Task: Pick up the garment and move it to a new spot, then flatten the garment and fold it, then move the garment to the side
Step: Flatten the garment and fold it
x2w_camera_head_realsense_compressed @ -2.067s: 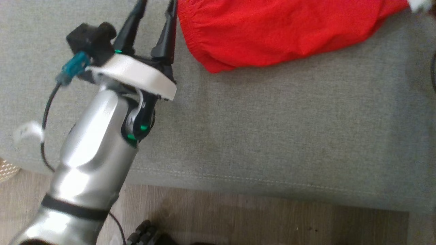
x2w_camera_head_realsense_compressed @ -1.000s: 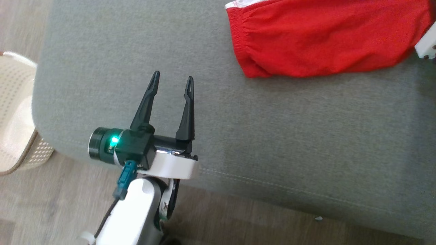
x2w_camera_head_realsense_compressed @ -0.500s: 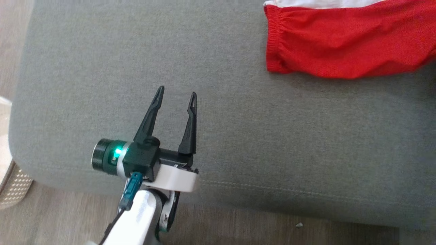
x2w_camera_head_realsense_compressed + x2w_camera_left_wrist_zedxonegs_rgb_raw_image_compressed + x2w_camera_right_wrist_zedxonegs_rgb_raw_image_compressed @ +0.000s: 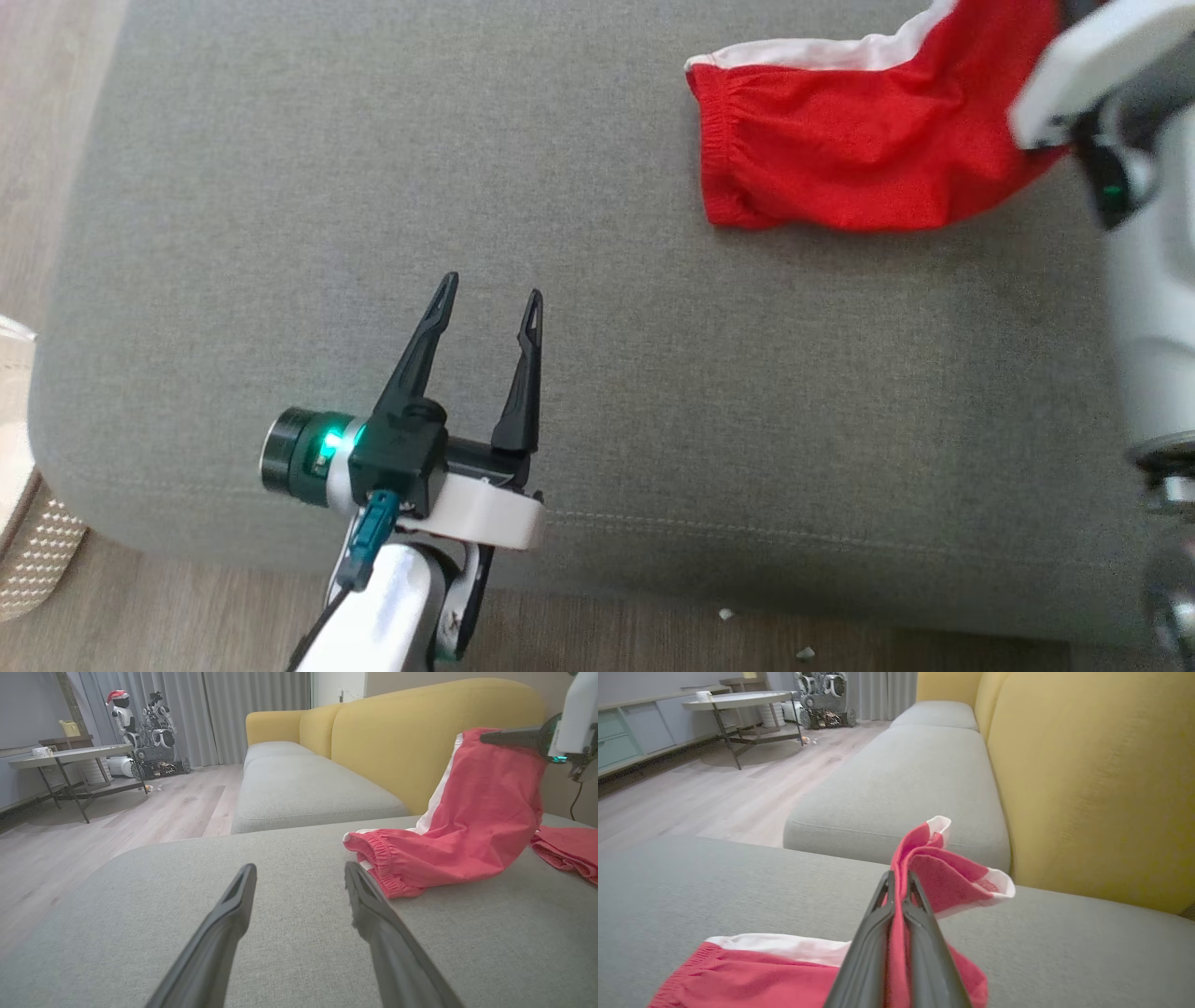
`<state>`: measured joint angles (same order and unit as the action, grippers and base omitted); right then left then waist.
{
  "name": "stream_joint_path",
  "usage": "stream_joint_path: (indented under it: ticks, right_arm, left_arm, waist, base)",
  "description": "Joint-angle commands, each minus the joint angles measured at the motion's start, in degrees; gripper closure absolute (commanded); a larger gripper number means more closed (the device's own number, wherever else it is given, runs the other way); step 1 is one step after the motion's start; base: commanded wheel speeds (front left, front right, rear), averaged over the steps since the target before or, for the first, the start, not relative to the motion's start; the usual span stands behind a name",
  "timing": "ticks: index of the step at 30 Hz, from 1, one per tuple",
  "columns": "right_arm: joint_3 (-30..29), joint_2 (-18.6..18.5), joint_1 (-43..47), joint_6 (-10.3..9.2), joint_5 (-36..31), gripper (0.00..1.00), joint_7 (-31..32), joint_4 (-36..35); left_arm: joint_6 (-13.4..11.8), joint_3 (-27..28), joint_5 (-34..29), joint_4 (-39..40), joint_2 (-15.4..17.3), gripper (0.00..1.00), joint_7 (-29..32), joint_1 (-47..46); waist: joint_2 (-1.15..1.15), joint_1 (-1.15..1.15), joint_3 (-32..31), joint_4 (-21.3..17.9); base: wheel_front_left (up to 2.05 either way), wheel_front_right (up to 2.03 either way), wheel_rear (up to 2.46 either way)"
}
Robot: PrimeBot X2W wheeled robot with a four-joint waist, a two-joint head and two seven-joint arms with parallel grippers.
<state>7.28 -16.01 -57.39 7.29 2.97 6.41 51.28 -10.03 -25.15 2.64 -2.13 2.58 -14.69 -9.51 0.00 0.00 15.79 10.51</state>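
Head view: the left gripper point(image 4: 492, 286) hovers over the near part of the grey seat cushion point(image 4: 709, 401), its two dark fingers spread wide with nothing between them. A small mark on its pale wrist is too small to read. The red garment point(image 4: 840, 159) lies toward the far right of the cushion, well apart from those fingers. It has a gathered elastic edge facing left and a white stripe along its far side. Its right end runs up under the right arm's white wrist point(image 4: 1092, 56). A pale perforated basket point(image 4: 37, 560) stands on the wooden floor at the cushion's left corner.

Left wrist view: the left gripper point(image 4: 300, 868) points along the cushion, jaws wide and empty. The garment point(image 4: 467, 826) rests just beyond and to the right of the right-hand finger, not between the jaws. Its gathered edge is on the cushion, and its other end is lifted to the right gripper point(image 4: 486, 738) at the upper right. Behind it rises the yellow backrest point(image 4: 411, 732). Across the room are a table point(image 4: 70, 753) and another robot point(image 4: 122, 709) wearing a red hat.

Right wrist view: the right gripper point(image 4: 900, 877) is closed tight on a fold of the garment point(image 4: 943, 872). Red cloth with a white edge sticks out past the fingertips, and the rest hangs below onto the cushion. No writing on the cloth is legible.
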Motion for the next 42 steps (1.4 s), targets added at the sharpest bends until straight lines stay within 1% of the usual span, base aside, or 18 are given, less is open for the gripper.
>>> stream_joint_path:
  ticks: [1, 6, 10, 14, 18, 21, 22, 23, 25, 28, 31, 32, 34, 36, 37, 41, 42]
  right_arm:
    - [1.5, 2.6, 0.4, 0.20, -0.2, 1.00, 0.4, -3.1]
    - [3.8, 8.5, 2.6, 0.20, 0.3, 1.00, 2.0, -5.1]
    - [4.8, 11.4, 3.7, 0.20, 0.5, 1.00, 3.2, -4.2]
    - [4.8, 12.6, 3.9, 0.20, 0.7, 1.00, 3.5, -1.9]
    - [5.3, 13.0, 3.9, 0.20, 1.5, 1.00, 3.0, 0.2]
    - [8.6, 13.1, 4.2, 0.20, 5.9, 1.00, 2.4, 0.1]
    - [9.4, 13.1, 4.2, 0.20, 7.2, 0.73, 2.1, 0.1]
    - [9.8, 13.1, 4.4, 0.20, 8.9, 0.00, 1.6, -0.1]
    - [9.8, 13.1, 4.8, 0.20, 12.8, 0.00, 0.7, -0.4]
    - [9.1, 13.1, 5.0, 0.20, 13.6, 0.00, -1.6, -0.9]
    - [6.7, 13.1, 6.1, 0.20, 11.9, 0.00, -4.7, -1.8]
    - [5.8, 12.6, 6.9, 0.20, 10.9, 0.00, -5.6, -2.4]
    - [4.4, 10.3, 9.3, 0.20, 8.2, 0.00, -7.9, -4.0]
    - [3.4, 7.9, 13.2, 0.20, 5.8, 0.00, -10.2, -6.0]
    - [2.3, 6.3, 18.0, 0.20, 4.7, 0.00, -12.6, -8.2]
    - [1.6, 4.2, 27.9, 0.20, 3.9, 0.00, -18.5, -13.2]
    - [1.3, 4.3, 30.3, 0.20, 4.6, 0.00, -19.9, -14.9]
  left_arm:
    - [0.2, 1.8, -0.5, 1.6, 0.4, 0.00, -0.3, -0.7]
    - [0.3, 1.7, -0.2, 1.1, 0.4, 0.00, -0.3, -0.3]
    - [0.6, 0.9, 0.2, 0.8, 0.4, 0.00, -0.3, -0.6]
    - [0.6, 0.1, 0.8, 1.0, 0.3, 0.00, -0.3, -1.1]
    - [0.2, 0.2, 1.3, 0.9, 0.3, 0.00, -0.3, -1.1]
    - [-0.1, 0.2, 1.7, 0.7, 0.3, 0.00, -0.3, -1.0]
    - [-0.2, 0.1, 1.8, 0.7, 0.3, 0.00, -0.3, -1.0]
    - [-0.2, -0.1, 1.9, 0.6, 0.3, 0.00, -0.3, -1.0]
    - [-0.3, -0.5, 1.8, 0.4, 0.3, 0.00, -0.3, -1.3]
    - [-0.6, -0.7, 1.9, 0.4, 0.3, 0.00, -0.3, -1.2]
    - [-1.3, -0.2, 1.9, 0.6, 0.3, 0.00, -0.3, -0.6]
    - [-1.5, 0.0, 1.9, 0.5, 0.3, 0.00, -0.3, -0.3]
    - [-1.7, 0.5, 2.1, 0.3, 0.3, 0.00, -0.3, 0.4]
    - [-1.9, 1.0, 3.0, 0.2, 0.3, 0.00, -0.3, 1.2]
    - [-2.1, 1.9, 3.7, 0.0, 0.3, 0.00, -0.3, 2.1]
    - [-2.1, 3.5, 5.0, -0.4, 0.3, 0.00, -0.3, 4.1]
    - [-2.0, 3.9, 5.9, -0.6, 0.3, 0.00, -0.3, 4.7]
  waist:
    - [0.00, 0.00, -0.6, 0.3]
    - [0.00, 0.00, -1.6, 1.1]
    - [0.00, 0.00, -1.7, 2.6]
    - [0.00, 0.00, -1.2, 4.5]
    - [0.00, 0.00, -0.8, 5.3]
    - [0.00, 0.00, -0.8, 5.2]
    - [0.00, 0.00, -0.9, 5.1]
    - [0.00, 0.00, -1.1, 4.9]
    - [0.00, 0.00, -1.5, 4.8]
    - [0.00, 0.00, -2.0, 4.4]
    - [0.00, 0.00, -2.7, 3.4]
    - [0.00, 0.00, -3.1, 3.1]
    - [0.00, 0.00, -3.9, 2.5]
    - [0.00, 0.00, -5.0, 1.9]
    - [0.00, 0.00, -6.2, 1.2]
    - [0.00, 0.00, -8.2, -0.1]
    - [0.00, 0.00, -8.8, -0.3]
  base:
    - [0.00, 0.00, 0.00]
    - [0.00, 0.00, 0.00]
    - [0.00, 0.00, 0.00]
    - [0.00, 0.00, 0.00]
    - [0.00, 0.00, 0.00]
    - [0.00, 0.00, 0.00]
    - [0.00, 0.00, 0.00]
    - [0.00, 0.00, 0.00]
    - [0.00, 0.00, 0.00]
    - [0.00, 0.00, 0.00]
    - [0.00, 0.00, 0.00]
    - [0.00, 0.00, 0.00]
    - [0.00, 0.00, 0.00]
    - [0.00, 0.00, 0.00]
    - [0.00, 0.00, 0.00]
    - [0.00, 0.00, 0.00]
    - [0.00, 0.00, 0.00]
